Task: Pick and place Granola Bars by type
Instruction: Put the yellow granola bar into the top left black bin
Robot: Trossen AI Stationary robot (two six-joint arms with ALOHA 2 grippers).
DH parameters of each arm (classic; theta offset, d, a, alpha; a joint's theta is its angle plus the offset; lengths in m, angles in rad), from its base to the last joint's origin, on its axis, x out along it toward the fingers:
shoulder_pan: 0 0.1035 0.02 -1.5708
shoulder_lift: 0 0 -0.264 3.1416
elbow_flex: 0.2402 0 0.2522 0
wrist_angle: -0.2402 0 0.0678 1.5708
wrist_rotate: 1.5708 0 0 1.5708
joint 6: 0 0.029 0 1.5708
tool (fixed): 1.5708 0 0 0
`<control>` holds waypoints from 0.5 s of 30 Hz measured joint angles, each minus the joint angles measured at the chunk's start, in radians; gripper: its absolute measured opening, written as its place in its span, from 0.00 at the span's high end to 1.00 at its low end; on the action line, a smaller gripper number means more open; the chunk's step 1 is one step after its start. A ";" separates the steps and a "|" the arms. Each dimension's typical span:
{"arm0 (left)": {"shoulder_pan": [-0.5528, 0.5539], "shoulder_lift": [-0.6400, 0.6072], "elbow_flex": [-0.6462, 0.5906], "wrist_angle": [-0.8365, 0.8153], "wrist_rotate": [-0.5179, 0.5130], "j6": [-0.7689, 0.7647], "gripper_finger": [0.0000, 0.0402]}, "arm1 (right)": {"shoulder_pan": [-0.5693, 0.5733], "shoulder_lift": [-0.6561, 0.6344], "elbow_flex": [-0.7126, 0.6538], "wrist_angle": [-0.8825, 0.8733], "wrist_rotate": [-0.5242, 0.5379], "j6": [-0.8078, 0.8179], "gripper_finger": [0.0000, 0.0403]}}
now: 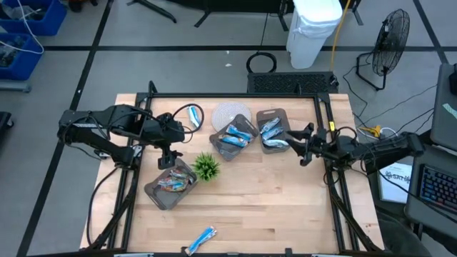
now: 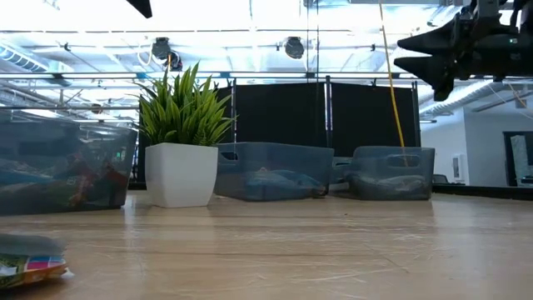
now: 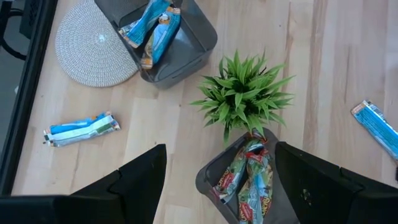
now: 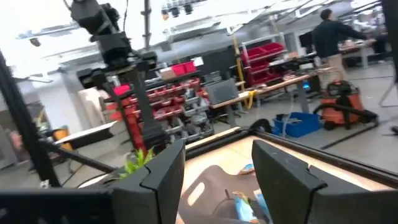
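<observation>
The left claw (image 1: 168, 158) hangs spread above a tray (image 1: 158, 195) near the left edge, the plant (image 1: 207, 166) just beside. The right claw (image 1: 301, 148) is spread too, by the right edge. One bar (image 1: 202, 240) lies alone by the front edge.

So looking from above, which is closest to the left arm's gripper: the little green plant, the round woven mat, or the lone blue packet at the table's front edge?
1. Small green plant, just beside the left gripper.
2. Round woven mat, farther back.
3. Lone blue foil packet, at the front edge.

Blurred bar (image 2: 29, 265) — cut by the low view's edge.
</observation>
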 joint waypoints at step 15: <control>0.000 0.000 0.000 0.001 -0.001 0.027 0.26 | 0.058 -0.192 -0.002 -0.101 0.215 -0.040 0.55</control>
